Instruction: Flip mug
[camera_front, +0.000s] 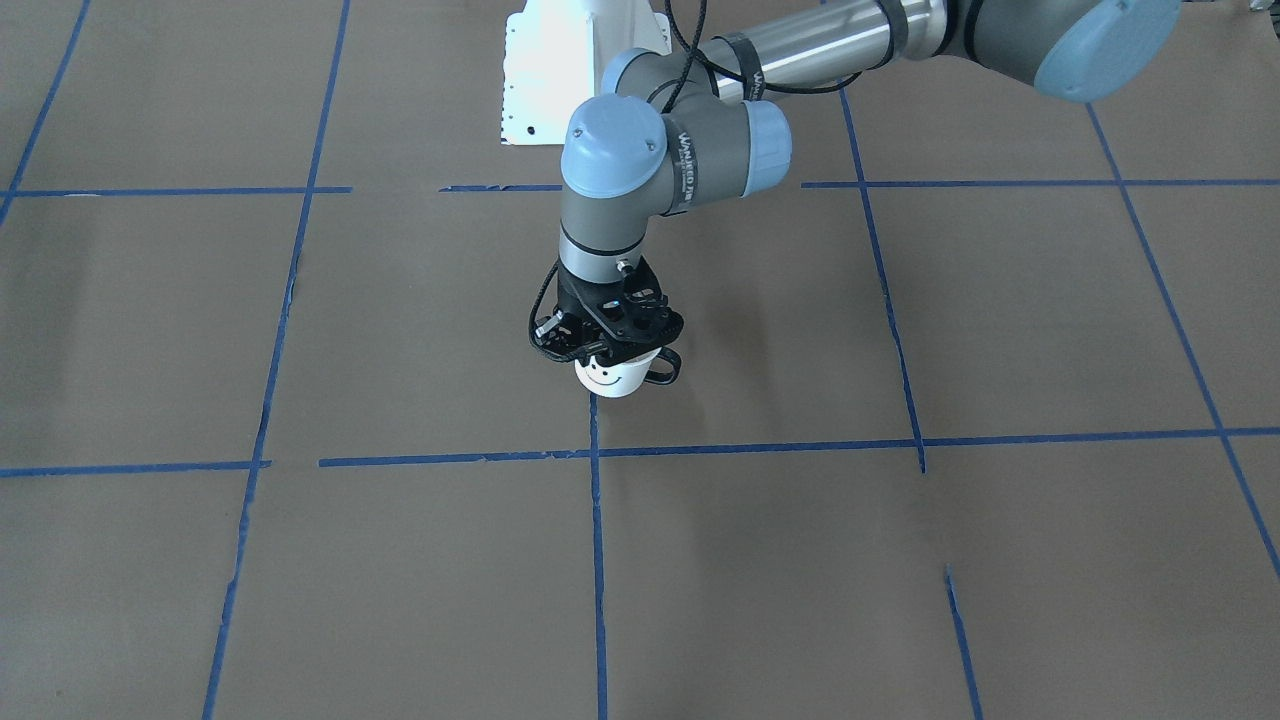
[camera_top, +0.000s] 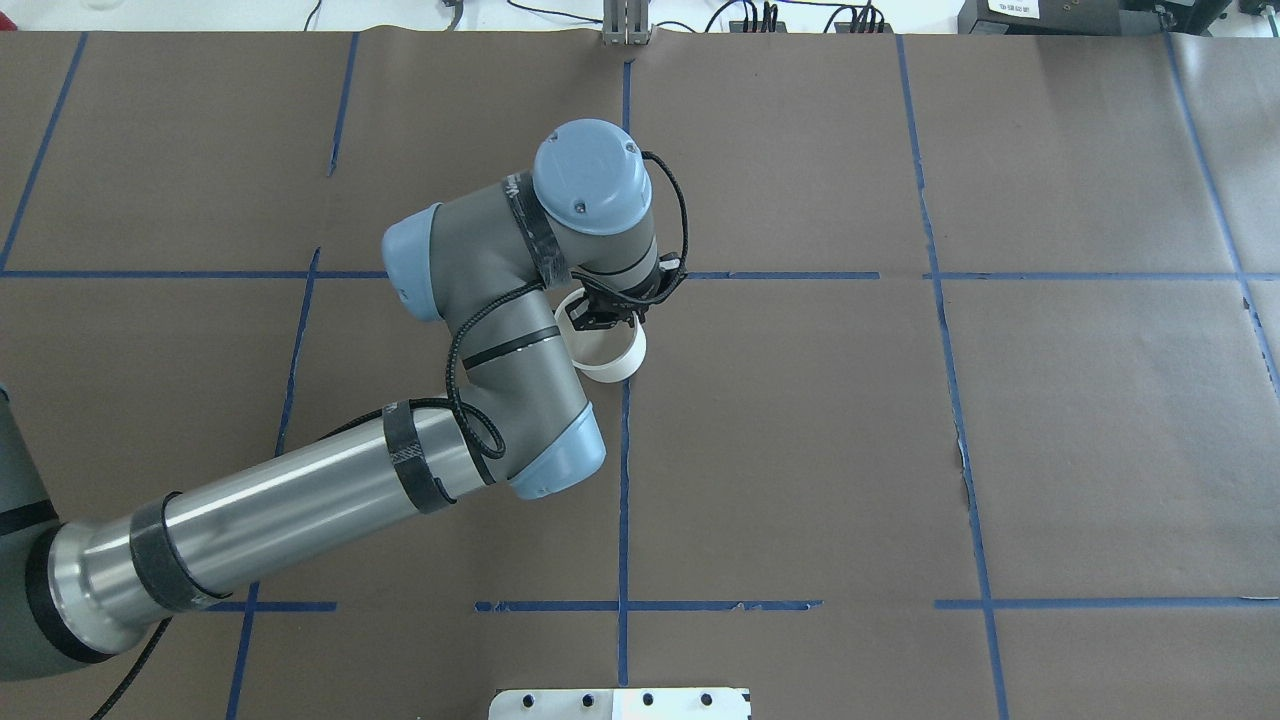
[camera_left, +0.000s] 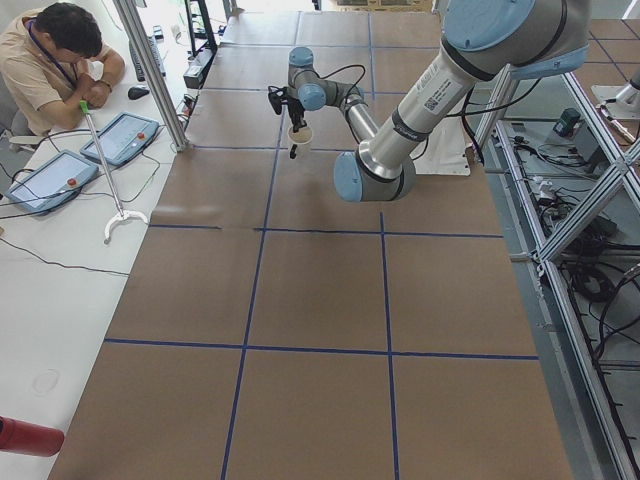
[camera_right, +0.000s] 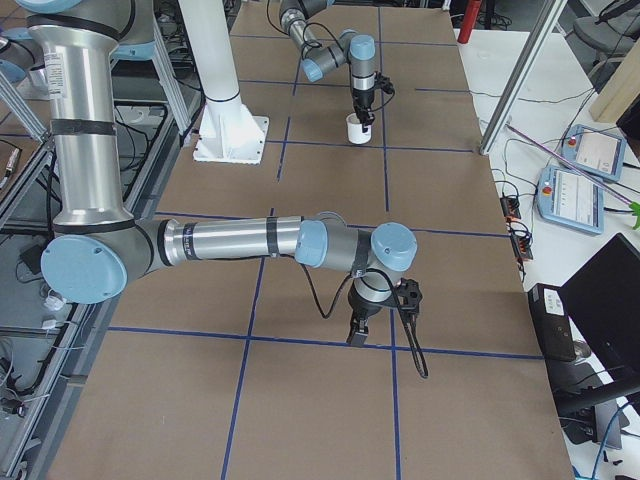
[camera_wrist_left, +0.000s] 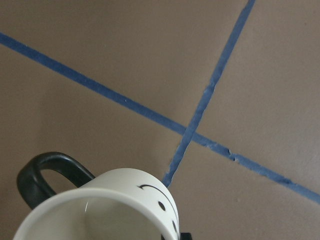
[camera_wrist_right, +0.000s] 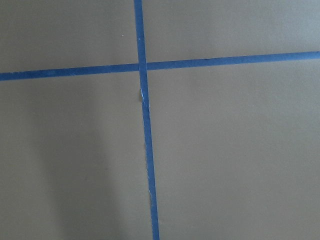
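Note:
The white mug with a black smiley face stands with its mouth up near a crossing of blue tape lines. Its black handle points to the right in the front view. My left gripper comes down from above and is shut on the mug's rim. The overhead view shows the mug under the wrist. The left wrist view shows its open mouth and handle. I cannot tell if it touches the table. My right gripper hovers low over the table far from the mug; I cannot tell whether it is open or shut.
Brown paper with blue tape lines covers the table. The white base plate stands behind the mug. An operator sits at a side desk with tablets. A red object lies on that desk.

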